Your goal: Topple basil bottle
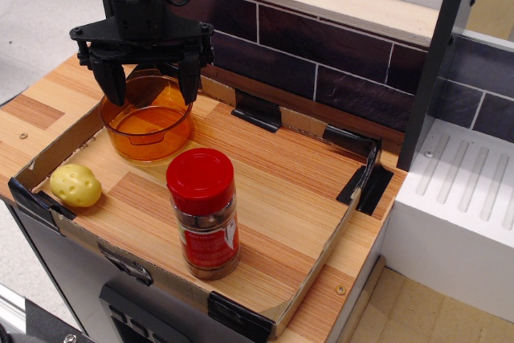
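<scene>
The basil bottle [205, 214] stands upright near the front edge of the wooden tray: a clear jar with a wide red cap, a red label and brownish contents. My black gripper [151, 88] hangs open and empty above the transparent orange bowl [148, 121] at the back left, well away from the bottle. Its two fingers [112, 78] point down and straddle the bowl's rim area.
A small yellow potato-like lump [75, 185] lies at the tray's left front. The wooden tray [297, 190] has low cardboard walls with black corner clips. A dark tiled wall runs behind, and a white ribbed drainboard [466, 190] sits to the right.
</scene>
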Robot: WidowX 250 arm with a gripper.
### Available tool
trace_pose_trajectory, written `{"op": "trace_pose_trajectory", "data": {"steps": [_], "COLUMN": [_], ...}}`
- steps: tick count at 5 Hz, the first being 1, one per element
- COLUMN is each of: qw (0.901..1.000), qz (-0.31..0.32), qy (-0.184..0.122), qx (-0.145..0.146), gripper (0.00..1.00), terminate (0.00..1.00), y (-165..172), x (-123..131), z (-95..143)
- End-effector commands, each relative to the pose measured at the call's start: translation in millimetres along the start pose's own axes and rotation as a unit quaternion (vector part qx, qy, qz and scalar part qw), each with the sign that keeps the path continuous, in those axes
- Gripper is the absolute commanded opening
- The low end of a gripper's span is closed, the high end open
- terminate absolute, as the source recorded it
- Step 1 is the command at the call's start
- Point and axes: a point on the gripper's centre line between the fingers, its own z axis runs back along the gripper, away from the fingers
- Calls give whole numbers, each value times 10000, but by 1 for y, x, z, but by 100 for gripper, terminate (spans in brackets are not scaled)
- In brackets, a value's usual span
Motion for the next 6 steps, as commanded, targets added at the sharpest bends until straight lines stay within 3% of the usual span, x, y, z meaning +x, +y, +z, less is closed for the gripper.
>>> {"op": "trace_pose_trajectory", "data": {"steps": [1,3,6], "qw": [10000,9971,9845], "qz": [0,-632,-1727], "qy": [0,-168,-3], "qx": [0,-397,-312], "gripper": [100,100,100], "terminate": [0,0,0], "y": [0,-50,-61], "x": [0,-23,-59], "z": [0,26,40]}}
